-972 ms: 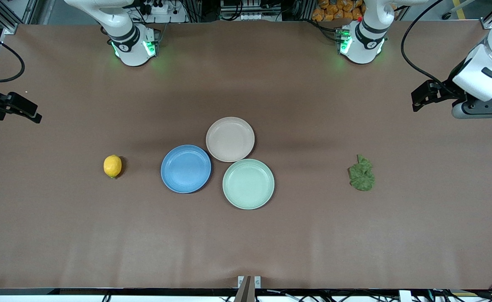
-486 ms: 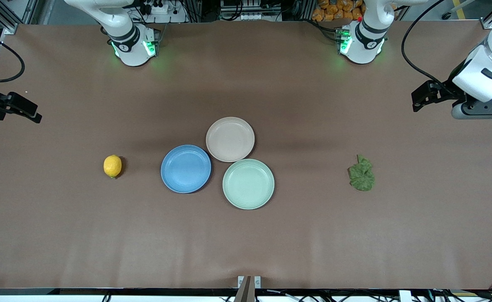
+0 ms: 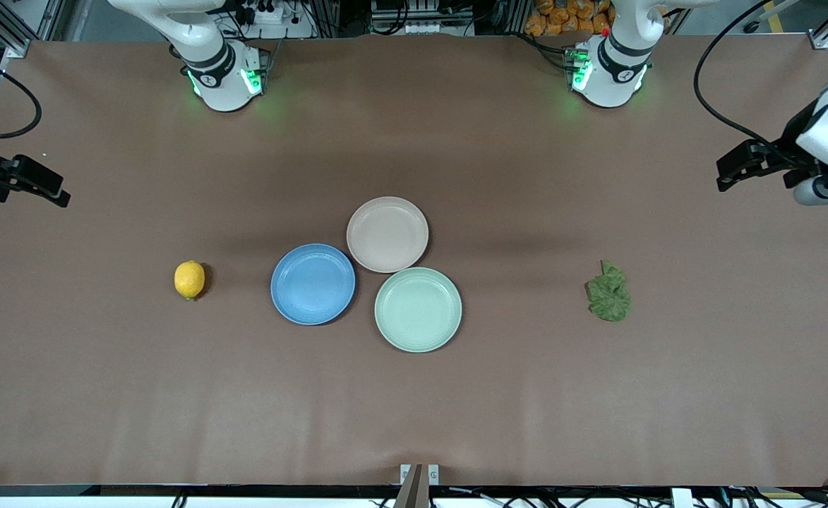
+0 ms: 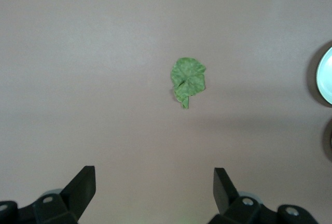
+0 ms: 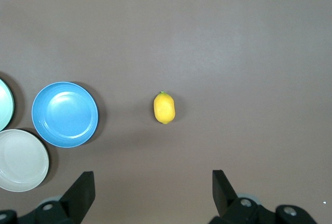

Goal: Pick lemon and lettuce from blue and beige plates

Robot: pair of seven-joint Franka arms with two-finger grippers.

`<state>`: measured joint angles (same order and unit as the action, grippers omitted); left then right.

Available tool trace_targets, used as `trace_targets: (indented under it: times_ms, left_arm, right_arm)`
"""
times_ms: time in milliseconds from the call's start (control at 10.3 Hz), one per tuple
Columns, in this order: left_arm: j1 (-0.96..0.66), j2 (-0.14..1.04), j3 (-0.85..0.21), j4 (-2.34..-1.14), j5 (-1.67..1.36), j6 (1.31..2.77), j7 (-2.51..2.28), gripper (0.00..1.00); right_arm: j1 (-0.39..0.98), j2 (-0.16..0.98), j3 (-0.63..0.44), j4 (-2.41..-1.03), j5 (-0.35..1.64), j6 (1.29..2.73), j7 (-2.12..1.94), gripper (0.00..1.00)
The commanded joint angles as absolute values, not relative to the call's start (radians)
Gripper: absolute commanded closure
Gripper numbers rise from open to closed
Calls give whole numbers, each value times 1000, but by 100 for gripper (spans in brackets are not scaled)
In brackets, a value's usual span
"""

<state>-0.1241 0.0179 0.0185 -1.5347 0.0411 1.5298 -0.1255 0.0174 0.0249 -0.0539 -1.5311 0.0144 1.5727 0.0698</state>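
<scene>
Only the left gripper (image 4: 154,182) has drawn outward, while lemon (image 3: 189,279) and lettuce (image 3: 609,291) lie on the table (image 3: 414,409) off the plates (both bare), under spread, empty grippers, right gripper (image 5: 153,182) waiting.

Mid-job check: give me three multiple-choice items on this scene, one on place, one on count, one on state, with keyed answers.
1. Where is the lemon?
A. on the blue plate
B. on the table
C. in the right tool

2. How many plates?
A. two
B. three
C. four

3. The left tool is
A. open
B. shut on the lettuce
C. shut, holding nothing

Answers: 1 B, it lies on bare table beside the blue plate. 2 B, blue, beige and mint. 3 A, its fingers stand apart above the lettuce.
</scene>
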Motion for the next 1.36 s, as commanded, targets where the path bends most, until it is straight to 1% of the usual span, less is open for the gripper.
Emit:
trace_targets:
  times_ms: [0,1264]
  left_arm:
    - [-120,3,11,-1540,21,1519,-103,0]
    - [-129,-5,3,-1537,12,1506,-101,0]
  right_arm:
    - [8,2,-46,-1554,2,1572,84,0]
    - [6,2,-46,-1552,2,1572,84,0]
